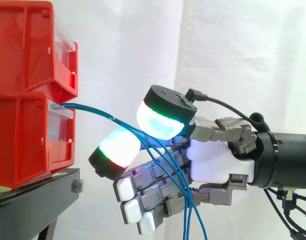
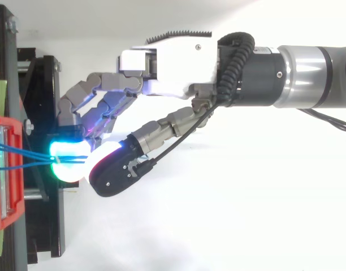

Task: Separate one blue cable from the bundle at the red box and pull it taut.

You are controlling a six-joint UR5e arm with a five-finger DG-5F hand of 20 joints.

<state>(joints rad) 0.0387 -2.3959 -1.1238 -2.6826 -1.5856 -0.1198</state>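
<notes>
Several thin blue cables (image 1: 93,111) leave the front of the lower red bin (image 1: 23,140) and arc right and down. They pass between the thumb pad (image 1: 160,120) and one glowing finger pad (image 1: 118,147) of my hand (image 1: 218,165), then drop across the palm and hang below it. From above, the blue cables (image 2: 26,155) run from the red bin (image 2: 6,186) and converge where the cyan finger pad (image 2: 68,161) meets the thumb pad (image 2: 105,164). My hand (image 2: 167,62) pinches them there, while its other fingers (image 1: 130,200) stay loosely curled below, holding nothing. How many strands are pinched is hidden.
A second red bin (image 1: 23,45) sits stacked on the lower one, both on a black stand (image 1: 33,205) at the left. The arm comes in from the right before a white curtain. Open space lies right of and below the bins.
</notes>
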